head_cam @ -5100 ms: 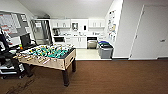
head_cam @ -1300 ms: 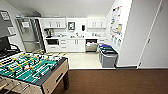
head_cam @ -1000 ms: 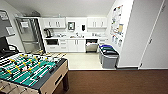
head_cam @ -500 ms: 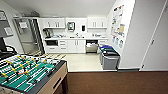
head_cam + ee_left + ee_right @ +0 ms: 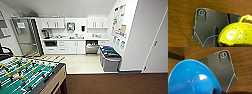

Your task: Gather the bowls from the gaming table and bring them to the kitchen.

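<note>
A yellow-green bowl [image 5: 235, 35] with small holes and a loop handle hangs over the brown floor in the left wrist view, with my left gripper [image 5: 219, 44] shut on its rim. My right gripper [image 5: 217, 91] is shut on a blue bowl [image 5: 193, 78], also above the brown floor. The kitchen [image 5: 75, 37] lies straight ahead in the head view, with white cabinets, a white countertop [image 5: 75, 39] and a silver dishwasher [image 5: 92, 47]. The gaming table is at the lower left.
A table-football table [image 5: 27, 75] with a green field stands close at the lower left. Grey bins [image 5: 110, 60] with blue and green lids line the right wall at the kitchen's entrance. Brown carpet [image 5: 115, 83] meets the pale kitchen floor [image 5: 82, 63]. A white door [image 5: 157, 50] is at the right.
The camera has driven forward: the kitchen and bins have grown larger, and the table-football table has slid to the lower left corner of the head view.
</note>
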